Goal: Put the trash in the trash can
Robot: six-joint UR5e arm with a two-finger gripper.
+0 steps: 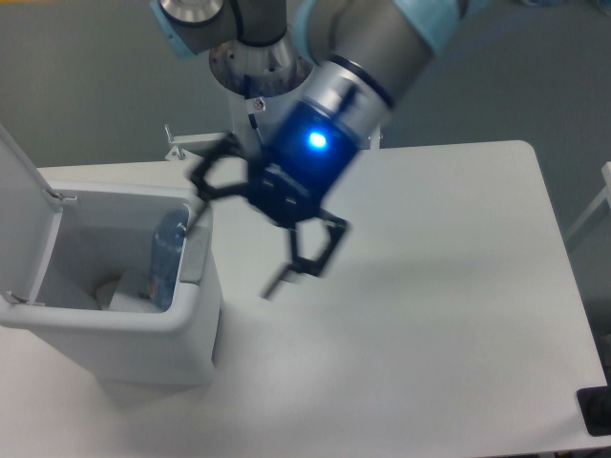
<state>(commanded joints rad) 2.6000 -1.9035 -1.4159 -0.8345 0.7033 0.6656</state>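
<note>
Bottle against bin's right wall

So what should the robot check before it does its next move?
1. Bottle inside the bin: ok, it leans against the right inner wall.
2. Gripper empty: ok, fingers spread with nothing between them.
3. Gripper clear of the bin: ok, it is over the table, though blurred from moving.
4. Wrapper in the bin: cannot tell; something whitish lies at the bottom, but it is too unclear to name.
5. Lid open: ok, it stands up on the left.
6. Trash on the table: ok, none shows.
</note>
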